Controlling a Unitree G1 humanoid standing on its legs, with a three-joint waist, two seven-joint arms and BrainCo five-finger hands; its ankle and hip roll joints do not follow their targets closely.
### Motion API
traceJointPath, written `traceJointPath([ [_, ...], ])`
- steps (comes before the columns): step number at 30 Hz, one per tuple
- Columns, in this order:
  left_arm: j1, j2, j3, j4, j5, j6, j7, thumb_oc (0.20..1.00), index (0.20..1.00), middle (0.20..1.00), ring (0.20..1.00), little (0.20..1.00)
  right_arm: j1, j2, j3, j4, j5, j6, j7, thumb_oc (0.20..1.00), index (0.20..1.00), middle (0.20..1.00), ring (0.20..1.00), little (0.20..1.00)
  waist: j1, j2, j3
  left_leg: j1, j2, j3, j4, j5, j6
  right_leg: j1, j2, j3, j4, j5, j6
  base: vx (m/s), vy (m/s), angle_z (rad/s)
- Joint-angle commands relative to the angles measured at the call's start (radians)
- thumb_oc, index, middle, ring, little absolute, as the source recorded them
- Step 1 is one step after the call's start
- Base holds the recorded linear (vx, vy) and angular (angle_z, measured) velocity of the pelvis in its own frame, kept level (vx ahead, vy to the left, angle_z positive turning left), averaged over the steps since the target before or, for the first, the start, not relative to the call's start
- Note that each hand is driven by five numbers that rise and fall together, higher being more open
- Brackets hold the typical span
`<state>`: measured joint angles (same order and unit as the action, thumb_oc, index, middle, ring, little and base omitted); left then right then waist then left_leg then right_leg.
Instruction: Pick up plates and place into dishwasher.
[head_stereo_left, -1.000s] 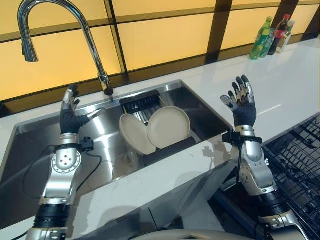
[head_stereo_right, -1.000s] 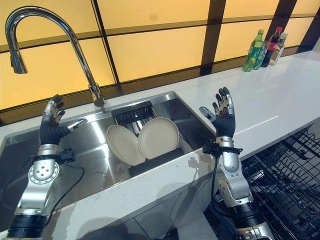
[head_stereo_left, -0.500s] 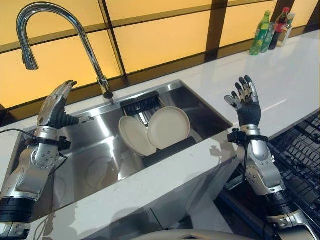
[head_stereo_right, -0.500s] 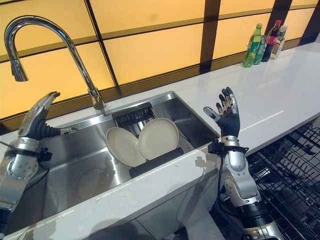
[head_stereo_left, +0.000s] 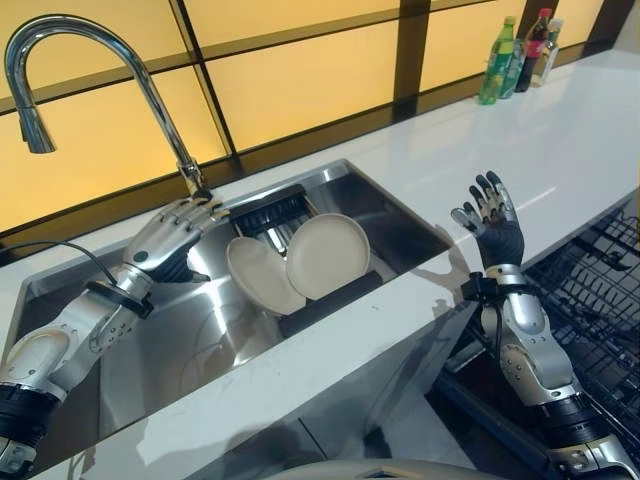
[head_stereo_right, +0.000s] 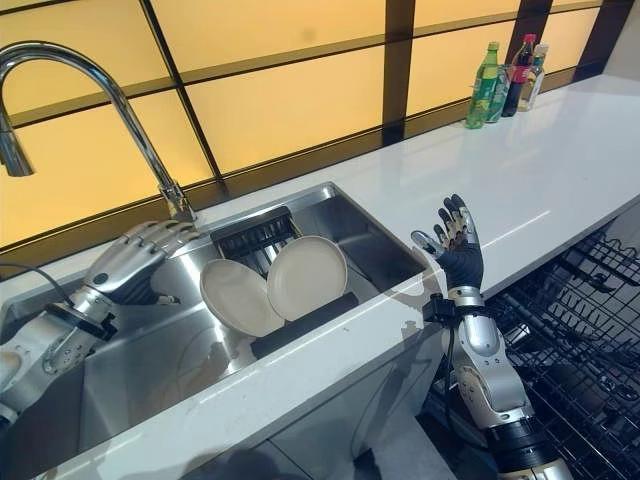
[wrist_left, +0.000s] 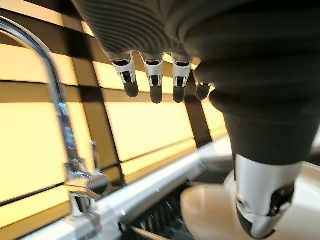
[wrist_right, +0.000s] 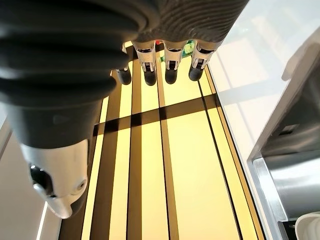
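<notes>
Since a second ago: left hand (head_stereo_left: 170, 232) is swinging from upright at the sink's far-left side toward the plates (head_stereo_left: 300, 262), fingers spread and empty. Step: reach, nothing lifted. Next: closing fingers on the nearer plate's rim. Plates: two, cream, matte, leaning together on a dark rack in the sink (head_stereo_left: 400, 205). Right hand (head_stereo_left: 490, 222) (idle) is hovering, fingers apart, above the counter beside the dishwasher rack (head_stereo_left: 600, 300).

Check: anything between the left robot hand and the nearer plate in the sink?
Nothing. In the left eye view, just bare steel sink wall separates the open left robot hand from the nearer plate.
</notes>
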<state>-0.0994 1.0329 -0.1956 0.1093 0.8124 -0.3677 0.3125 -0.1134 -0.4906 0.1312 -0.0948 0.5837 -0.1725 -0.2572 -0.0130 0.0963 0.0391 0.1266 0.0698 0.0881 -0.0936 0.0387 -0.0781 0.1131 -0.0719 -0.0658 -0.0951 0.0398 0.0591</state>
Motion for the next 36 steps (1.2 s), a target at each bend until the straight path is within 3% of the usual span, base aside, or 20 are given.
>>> traceJointPath([
  [1, -0.122, 0.087, -0.026, 0.027, 0.004, -0.011, 0.025, 1.0, 1.0, 1.0, 1.0, 1.0, -0.038, -0.04, 0.015, -0.024, 0.017, -0.052, 0.008, 1.0, 1.0, 1.0, 1.0, 1.0, -0.012, -0.041, -0.014, -0.035, -0.051, 0.021, 0.006, -0.047, 0.036, -0.036, -0.087, -0.04, 0.008, 0.011, 0.082, 0.03, 0.026, -0.06],
  [13, -0.146, 0.047, -0.087, 0.006, -0.004, -0.057, -0.006, 1.0, 1.0, 1.0, 1.0, 1.0, -0.016, -0.036, 0.016, -0.028, 0.018, -0.056, 0.004, 1.0, 1.0, 1.0, 1.0, 1.0, -0.028, -0.043, 0.002, -0.036, -0.057, 0.031, 0.006, -0.049, 0.044, -0.048, -0.094, -0.022, 0.009, 0.021, 0.094, 0.03, 0.014, -0.02],
  [21, -0.169, 0.073, -0.123, -0.014, -0.026, -0.101, -0.185, 1.0, 1.0, 1.0, 1.0, 1.0, -0.013, -0.033, 0.015, -0.031, 0.015, -0.066, -0.008, 1.0, 1.0, 1.0, 1.0, 1.0, -0.042, -0.039, 0.01, -0.024, -0.064, 0.042, 0.006, -0.058, 0.052, -0.046, -0.1, -0.009, 0.011, 0.023, 0.104, 0.02, 0.009, -0.05],
  [30, -0.202, 0.07, -0.14, -0.008, -0.083, -0.06, -0.183, 1.0, 1.0, 1.0, 1.0, 1.0, -0.004, -0.03, 0.023, -0.044, 0.021, -0.065, -0.034, 1.0, 1.0, 1.0, 1.0, 1.0, -0.052, -0.042, 0.021, -0.014, -0.069, 0.052, 0.006, -0.06, 0.062, -0.046, -0.101, 0.009, 0.02, 0.025, 0.108, 0.05, 0.002, -0.05],
  [36, -0.223, 0.057, -0.163, 0.024, -0.022, -0.063, -0.181, 1.0, 1.0, 1.0, 1.0, 1.0, -0.01, -0.029, 0.02, -0.041, 0.015, -0.068, -0.041, 1.0, 1.0, 1.0, 1.0, 1.0, -0.06, -0.041, 0.033, -0.02, -0.07, 0.055, 0.006, -0.059, 0.063, -0.056, -0.097, 0.022, 0.022, 0.026, 0.107, 0.01, -0.003, -0.06],
])
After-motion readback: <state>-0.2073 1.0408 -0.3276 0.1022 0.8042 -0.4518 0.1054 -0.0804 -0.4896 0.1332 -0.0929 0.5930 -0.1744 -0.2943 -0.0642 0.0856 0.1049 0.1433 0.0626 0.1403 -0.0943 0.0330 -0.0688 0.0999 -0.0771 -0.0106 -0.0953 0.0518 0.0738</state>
